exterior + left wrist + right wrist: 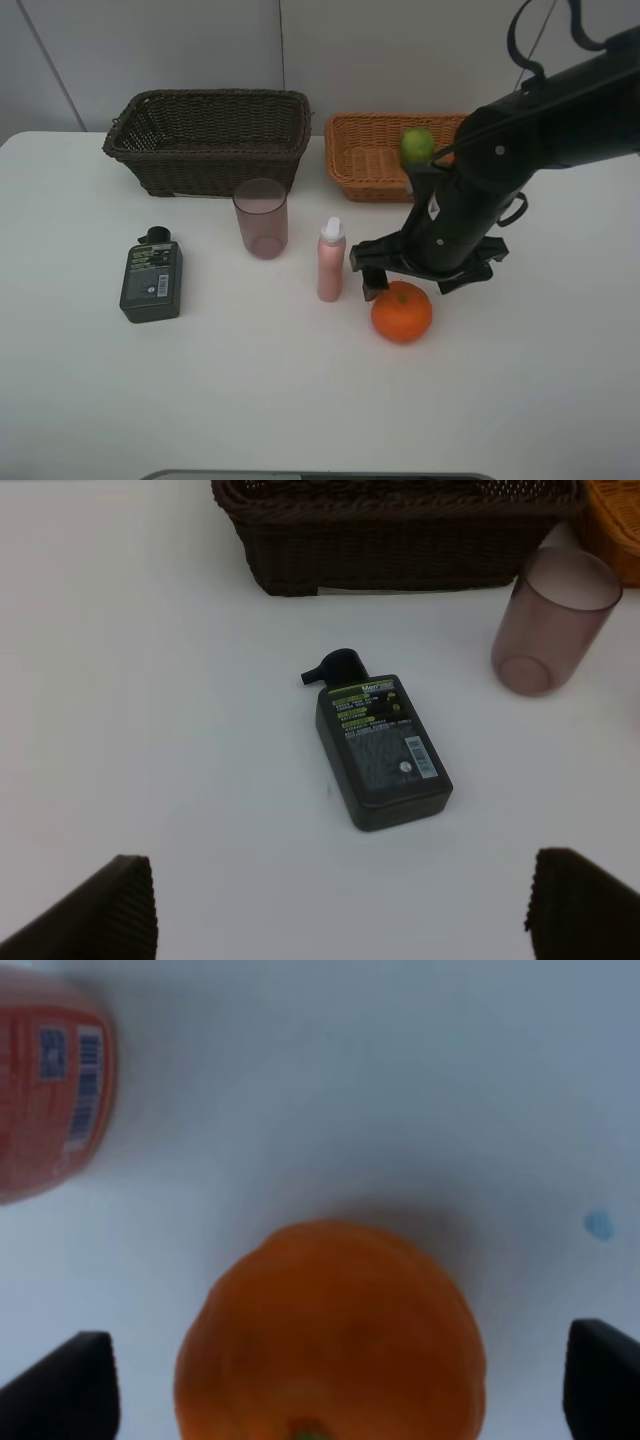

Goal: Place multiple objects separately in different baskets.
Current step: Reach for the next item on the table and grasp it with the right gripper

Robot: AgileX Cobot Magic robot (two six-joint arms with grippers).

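Observation:
An orange [401, 313] [330, 1330] lies on the white table, and my right gripper [410, 283] [335, 1390] hangs open just over it, one finger on each side, not touching. A slim pink bottle [331, 262] [50, 1080] stands upright to the orange's left. The translucent pink cup [261, 217] [553, 620] stands in front of the dark brown basket [205, 140] [400, 540]. The dark green flask [151, 280] [380, 742] lies flat, ahead of my open, empty left gripper [350, 910]. A green fruit [418, 145] shows at the orange-tan basket [370, 155], partly behind the right arm.
Both baskets stand side by side along the back of the table, against the grey wall. The right arm [560, 110] reaches in from the upper right and hides the tan basket's right part. White table [250, 390] stretches in front of the objects.

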